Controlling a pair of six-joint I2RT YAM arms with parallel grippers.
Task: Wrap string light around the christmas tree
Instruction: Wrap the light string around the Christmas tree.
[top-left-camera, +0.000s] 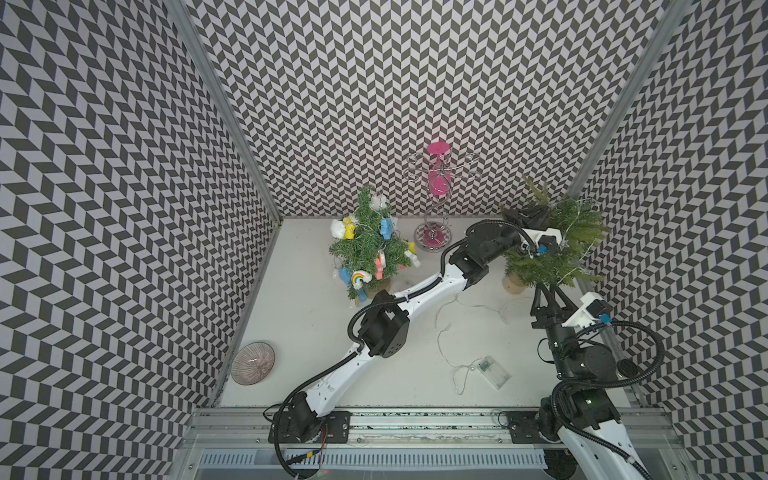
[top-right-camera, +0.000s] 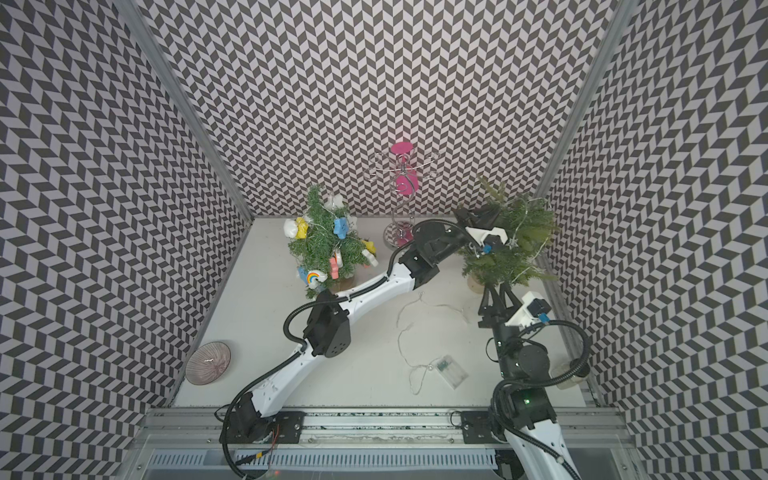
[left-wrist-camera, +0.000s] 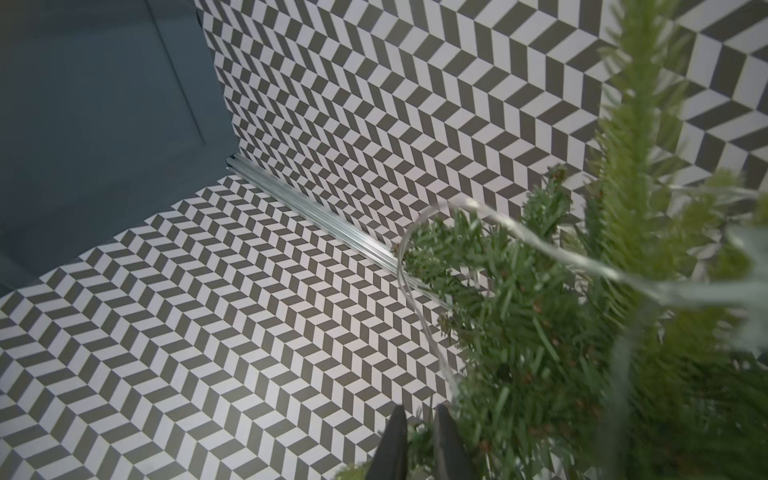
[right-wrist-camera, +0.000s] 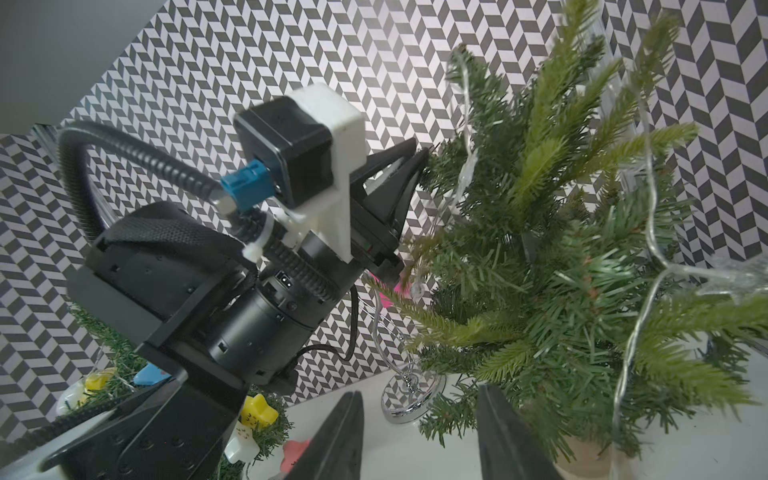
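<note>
The plain green christmas tree (top-left-camera: 557, 249) (top-right-camera: 511, 253) stands in a pale pot in the back right corner. The string light (top-left-camera: 440, 328) trails as thin wire from a clear battery box (top-left-camera: 493, 371) on the table up into the branches. Loops of the string light (left-wrist-camera: 419, 299) (right-wrist-camera: 648, 208) hang over the twigs. My left gripper (top-left-camera: 524, 216) (left-wrist-camera: 419, 409) is at the upper branches, its fingers a narrow gap apart with needles between them and the wire just beside one finger. My right gripper (top-left-camera: 547, 289) (right-wrist-camera: 419, 395) is open at the tree's lowest front branches, holding nothing.
A second small tree (top-left-camera: 370, 245) hung with coloured ornaments stands at the back left, close to my left forearm. A chrome and pink stand (top-left-camera: 436, 195) is at the back wall. A ribbed bowl (top-left-camera: 252, 363) sits front left. The patterned walls are close behind the plain tree.
</note>
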